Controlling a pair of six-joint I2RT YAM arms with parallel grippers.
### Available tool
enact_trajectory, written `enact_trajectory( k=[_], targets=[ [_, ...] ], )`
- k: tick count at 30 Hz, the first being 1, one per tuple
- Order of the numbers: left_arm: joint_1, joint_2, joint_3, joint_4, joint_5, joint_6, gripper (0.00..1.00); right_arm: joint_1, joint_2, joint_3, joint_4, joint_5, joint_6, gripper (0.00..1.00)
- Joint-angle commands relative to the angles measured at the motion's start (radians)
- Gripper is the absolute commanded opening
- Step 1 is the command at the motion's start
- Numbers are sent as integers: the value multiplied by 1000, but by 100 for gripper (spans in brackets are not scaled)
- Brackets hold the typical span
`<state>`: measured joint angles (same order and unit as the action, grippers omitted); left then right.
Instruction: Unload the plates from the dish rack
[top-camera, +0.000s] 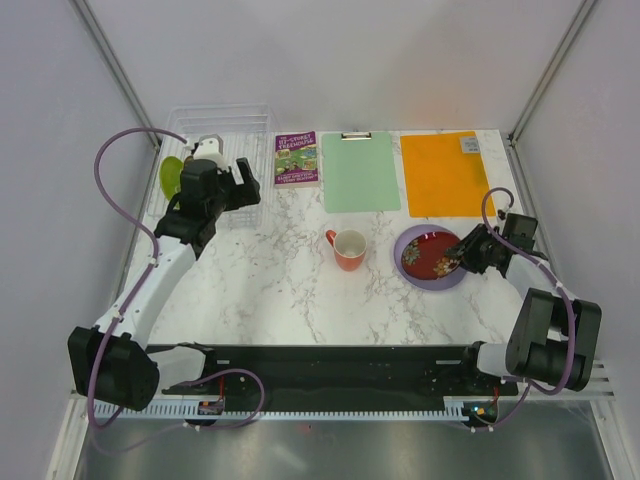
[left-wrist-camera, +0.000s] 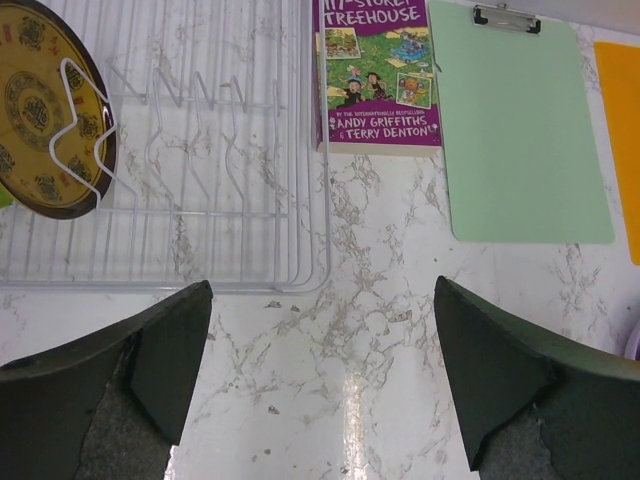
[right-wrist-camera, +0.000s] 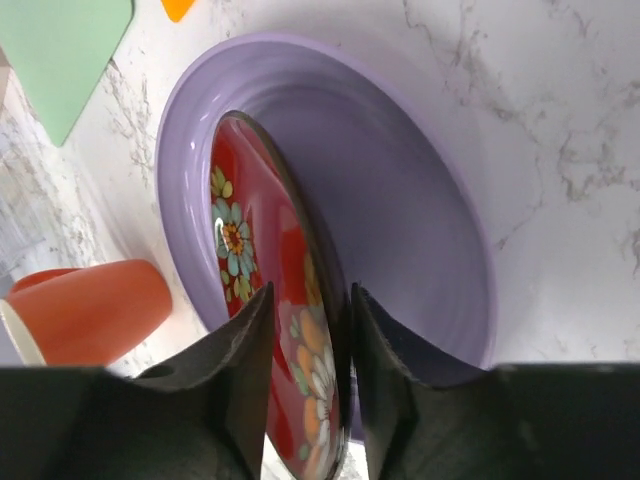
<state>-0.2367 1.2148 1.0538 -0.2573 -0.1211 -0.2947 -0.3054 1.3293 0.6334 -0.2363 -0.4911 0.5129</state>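
While the right fingers (right-wrist-camera: 308, 300) are closed narrow on the rim of the red floral plate (right-wrist-camera: 238, 245), I read this as the stacking step. The plate sits inside the lavender plate (right-wrist-camera: 420, 180), which lies flat on the table (top-camera: 280, 280) near its right edge, just beside the orange mug (top-camera: 348, 248). I hold the red plate by its edge because that thin rim is the only part 2 fingers can pinch. Nesting it in the bigger plate keeps the unloaded pieces in 1 pile. From the right wrist view I cannot tell whether the plate is fully seated or tilted with its near rim lifted, so I would not let go on trust.

The left fingers (left-wrist-camera: 322, 290) are spread wide and hold nothing. They hover over the right part of the dish rack (left-wrist-camera: 230, 150), which stands in the far left corner. That pose looks to me like lining up for the next pick. The dark yellow-patterned plate (left-wrist-camera: 40, 110) stands upright between the wires at the rack's left end, and the lime green plate (top-camera: 170, 176) is beside it at the left edge. By my judgement 2 of 4 plates are out and 2 are left to lift.
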Motion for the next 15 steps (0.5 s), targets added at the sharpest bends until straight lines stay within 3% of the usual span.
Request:
enact_trajectory(
  k=[1,5,11,12,15],
  targets=[
    [11,-14,-15,41,21,-23,98,0,10,17,48,-1,-19,52],
    [22,-5,-14,47,31,-23,98,-1,-4,37,-4,51,-50,74],
    [34,11,14,49,32,-15,98,0,-48,81,-93,107,-91,85],
    [39,14,17,47,31,-9,98,-1,-61,97,-115,153,-102,98],
    [56,29,38,41,26,0,98,2,-107,140,-175,215,-126,98]
  ],
)
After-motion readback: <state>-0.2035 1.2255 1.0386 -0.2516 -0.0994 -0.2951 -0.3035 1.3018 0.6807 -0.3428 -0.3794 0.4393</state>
